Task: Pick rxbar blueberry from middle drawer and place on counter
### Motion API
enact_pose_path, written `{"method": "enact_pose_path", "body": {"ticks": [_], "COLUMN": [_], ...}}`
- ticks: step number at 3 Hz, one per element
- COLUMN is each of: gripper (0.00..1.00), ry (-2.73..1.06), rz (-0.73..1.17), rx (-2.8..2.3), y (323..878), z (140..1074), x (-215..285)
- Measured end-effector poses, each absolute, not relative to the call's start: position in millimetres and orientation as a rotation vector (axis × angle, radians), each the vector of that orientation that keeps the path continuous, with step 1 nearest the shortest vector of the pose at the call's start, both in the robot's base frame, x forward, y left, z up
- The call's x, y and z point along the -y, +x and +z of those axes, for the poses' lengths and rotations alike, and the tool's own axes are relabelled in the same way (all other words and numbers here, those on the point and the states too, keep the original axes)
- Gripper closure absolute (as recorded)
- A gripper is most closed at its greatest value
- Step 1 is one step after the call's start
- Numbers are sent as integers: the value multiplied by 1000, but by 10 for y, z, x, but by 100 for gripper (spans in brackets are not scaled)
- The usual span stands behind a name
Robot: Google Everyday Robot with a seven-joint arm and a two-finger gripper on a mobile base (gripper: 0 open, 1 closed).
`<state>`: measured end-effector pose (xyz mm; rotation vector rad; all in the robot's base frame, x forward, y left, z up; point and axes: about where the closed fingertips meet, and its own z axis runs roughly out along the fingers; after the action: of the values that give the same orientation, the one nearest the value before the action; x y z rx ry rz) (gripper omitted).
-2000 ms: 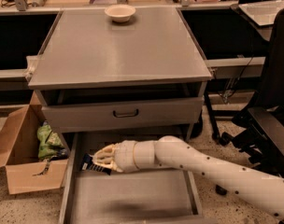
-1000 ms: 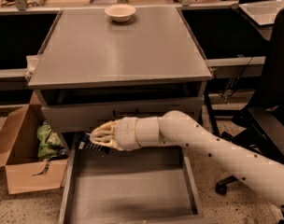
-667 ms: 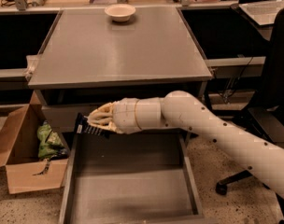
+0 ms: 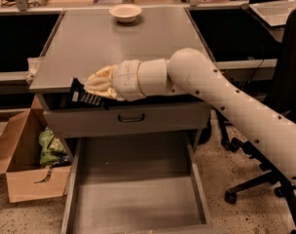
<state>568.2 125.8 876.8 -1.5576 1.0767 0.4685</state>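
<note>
rxbar blueberry (image 4: pixel 83 98) hangs at the front-left edge of the counter (image 4: pixel 119 43), above the open middle drawer (image 4: pixel 138 194). The gripper (image 4: pixel 95 87), level with the counter's rim, appears clamped on the bar. A bowl (image 4: pixel 125 12) sits at the far edge.

bowl (image 4: pixel 125 12): cream, far back
cardboard box (image 4: pixel 20 172): floor left, holds green bag (image 4: pixel 50 148)
chair (image 4: pixel 286 77): black, right
gripper (image 4: pixel 92 87): at counter (image 4: pixel 114 48) front edge, clasping rxbar blueberry (image 4: pixel 83 97)
</note>
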Motion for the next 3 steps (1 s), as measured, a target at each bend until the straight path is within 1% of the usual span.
{"method": "enact_pose_path", "body": {"ticks": [1, 2, 3], "gripper": [100, 100, 100], "ry": [-1495, -1390, -1330], "rz": [487, 501, 499], "rx": [-1057, -1067, -1102], "y": [6099, 6693, 7162], "z": [9122, 9466, 9578], "x": [-1261, -1231, -1236]}}
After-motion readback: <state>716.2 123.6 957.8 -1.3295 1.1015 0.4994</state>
